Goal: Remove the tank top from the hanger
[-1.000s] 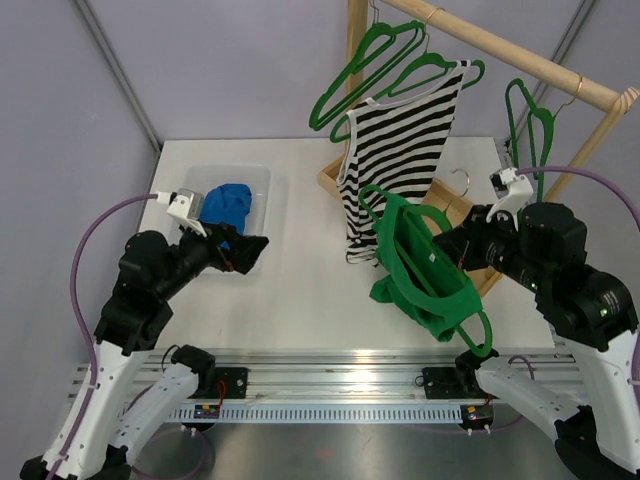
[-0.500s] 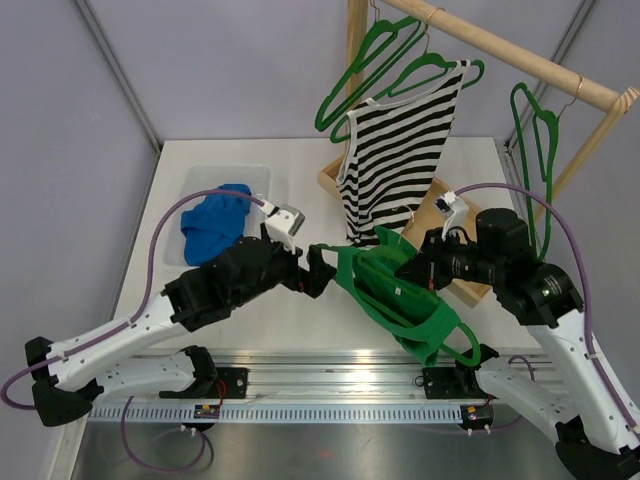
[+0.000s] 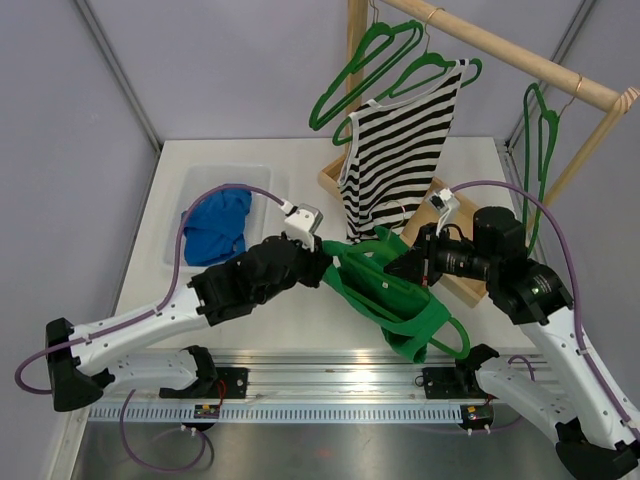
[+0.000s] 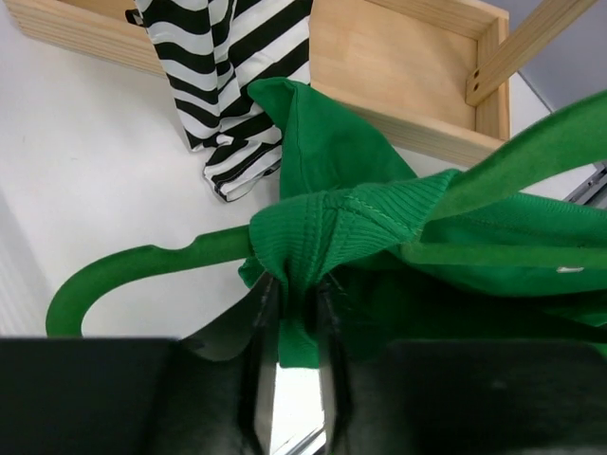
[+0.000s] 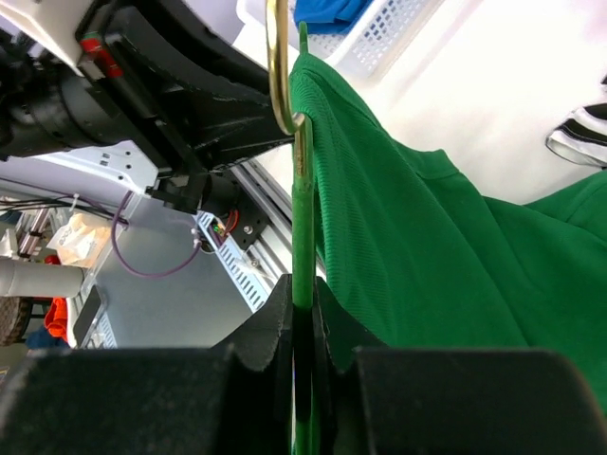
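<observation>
Green tank top (image 3: 392, 290) is held aloft near the table's (image 3: 300, 170) near edge, right of centre. Its strap (image 4: 351, 223) is pinched by the left gripper (image 4: 292, 327); the hanger (image 5: 302, 199) is clamped by the right gripper (image 5: 303, 296). Strap is best drawn outward past the hanger's curved end, hanger kept steady.

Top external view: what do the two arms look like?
The left arm and right arm match: white lower links, bulky black joint housings toward the wrist, a looping purple cable feeding a small white wrist camera. The left pincer and right pincer are black.
</observation>
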### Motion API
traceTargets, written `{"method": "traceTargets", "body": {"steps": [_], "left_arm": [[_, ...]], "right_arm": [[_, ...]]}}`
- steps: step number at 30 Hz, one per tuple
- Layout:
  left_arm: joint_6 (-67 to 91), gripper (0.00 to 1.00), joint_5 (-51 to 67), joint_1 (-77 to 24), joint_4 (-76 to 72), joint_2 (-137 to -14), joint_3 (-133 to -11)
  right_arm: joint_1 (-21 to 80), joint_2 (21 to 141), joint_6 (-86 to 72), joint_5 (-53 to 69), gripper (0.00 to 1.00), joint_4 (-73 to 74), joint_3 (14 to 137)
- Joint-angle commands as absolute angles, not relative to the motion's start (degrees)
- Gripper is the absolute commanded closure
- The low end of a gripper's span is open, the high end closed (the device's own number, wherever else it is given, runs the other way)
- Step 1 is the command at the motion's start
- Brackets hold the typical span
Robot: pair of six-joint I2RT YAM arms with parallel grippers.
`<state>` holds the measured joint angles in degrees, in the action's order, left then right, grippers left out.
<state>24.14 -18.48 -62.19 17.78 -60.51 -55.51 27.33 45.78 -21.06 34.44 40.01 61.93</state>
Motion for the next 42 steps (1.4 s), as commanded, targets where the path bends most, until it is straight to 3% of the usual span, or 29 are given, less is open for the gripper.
{"method": "traceTargets", "body": {"steps": [1,3,11,16,22,27,31,36,42], "left_arm": [[23.99,0.86,-23.01,-62.32,15.46,-60.38,-57.92],[24.61,1.0,-25.12,-62.31,17.91,-59.86,-58.44],[35.57,1.0,-44.12,-57.94,33.82,-55.99,-59.41],[39.9,1.0,-41.4,-46.0,39.28,-51.34,-57.22],[40.35,1.0,-38.86,-40.18,41.92,-47.99,-58.18],[37.97,1.0,-30.43,-39.73,38.59,-47.81,-57.31],[38.49,1.0,-21.55,-39.64,35.68,-46.94,-56.16],[39.47,1.0,-25.75,-38.94,36.91,-45.97,-57.74],[39.99,1.0,-20.76,-38.5,35.34,-47.99,-55.99]], "right_arm": [[27.6,45.53,-20.31,33.84,1.0,36.74,61.35],[27.6,46.05,-19.69,33.57,1.0,37.35,60.3],[27.6,44.83,-14.42,41.91,1.0,38.24,55.03],[27.68,40.61,-12.58,47.54,1.0,37.53,54.4],[27.86,38.67,-10.46,51.59,1.0,37.18,54.4],[27.86,36.75,-11.34,51.67,1.0,31.92,53.62],[27.86,35.07,-9.85,58.7,1.0,28.04,52.82],[27.86,36.56,-7.82,57.13,1.0,31.74,54.06],[27.86,33.15,-12.3,61.7,1.0,18.47,50.36]]}}
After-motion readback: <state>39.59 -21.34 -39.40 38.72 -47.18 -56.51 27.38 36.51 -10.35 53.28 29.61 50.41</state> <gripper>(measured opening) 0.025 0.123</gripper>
